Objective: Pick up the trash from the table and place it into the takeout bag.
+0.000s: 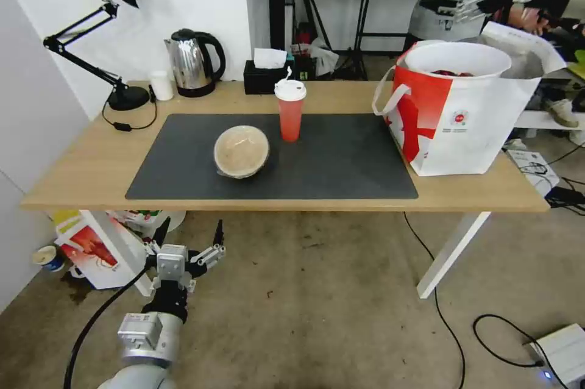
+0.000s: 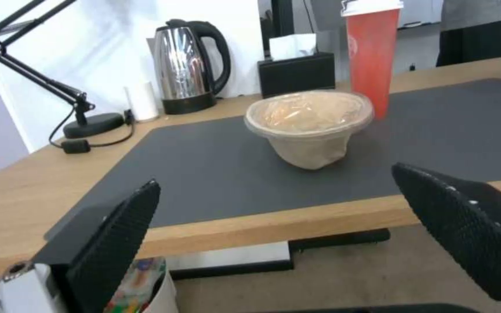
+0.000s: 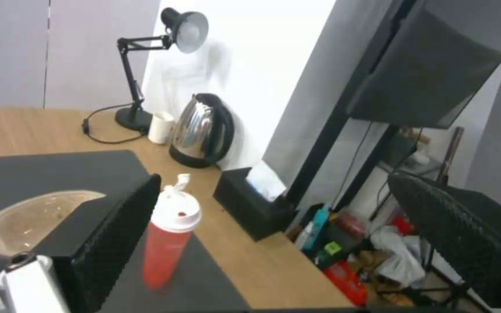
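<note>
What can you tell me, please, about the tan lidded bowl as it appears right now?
The tan lidded bowl is round, of paper-like tan material, tapering to a narrow base, with a clear lid sealed on and pale contents dimly visible beneath. It stands upright on the dark grey mat, left of the red drink cup and apart from it. No gripper touches it.

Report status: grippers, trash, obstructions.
Left gripper open, in front of table edge. Right gripper open, raised above the table. Tan lidded round bowl and tall red drink cup unobstructed.
</note>
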Tool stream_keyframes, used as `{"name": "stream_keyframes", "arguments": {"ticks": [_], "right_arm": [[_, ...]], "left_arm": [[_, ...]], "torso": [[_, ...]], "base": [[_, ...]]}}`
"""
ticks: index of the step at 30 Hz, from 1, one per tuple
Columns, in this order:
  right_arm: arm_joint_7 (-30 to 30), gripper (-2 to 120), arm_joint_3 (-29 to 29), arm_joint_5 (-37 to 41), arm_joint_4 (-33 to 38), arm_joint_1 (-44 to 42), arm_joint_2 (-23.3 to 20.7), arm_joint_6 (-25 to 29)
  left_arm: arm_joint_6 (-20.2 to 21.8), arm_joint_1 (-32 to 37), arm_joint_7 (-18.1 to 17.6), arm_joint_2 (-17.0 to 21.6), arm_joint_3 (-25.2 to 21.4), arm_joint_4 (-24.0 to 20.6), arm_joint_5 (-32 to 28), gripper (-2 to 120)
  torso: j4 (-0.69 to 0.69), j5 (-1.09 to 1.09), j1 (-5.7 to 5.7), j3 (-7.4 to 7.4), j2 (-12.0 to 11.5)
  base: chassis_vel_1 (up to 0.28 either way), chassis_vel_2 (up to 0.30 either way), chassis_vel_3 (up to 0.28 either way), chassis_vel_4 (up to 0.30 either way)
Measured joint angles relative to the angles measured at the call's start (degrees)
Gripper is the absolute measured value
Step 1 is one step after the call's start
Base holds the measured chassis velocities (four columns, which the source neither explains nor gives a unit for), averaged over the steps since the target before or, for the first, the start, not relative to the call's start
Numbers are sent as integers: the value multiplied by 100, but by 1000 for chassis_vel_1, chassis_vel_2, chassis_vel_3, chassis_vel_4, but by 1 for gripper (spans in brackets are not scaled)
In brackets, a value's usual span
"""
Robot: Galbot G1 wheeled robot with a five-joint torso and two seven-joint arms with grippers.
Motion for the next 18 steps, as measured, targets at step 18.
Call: {"name": "stream_keyframes", "arguments": {"ticks": [18], "right_arm": [[3544,100,903,321,2051,-1687,401,533]], "left_arm": [[0,0,0,0,0,0,0,100]], "torso": [[1,-1,0,0,0]], "base": [[0,0,0,0]]}}
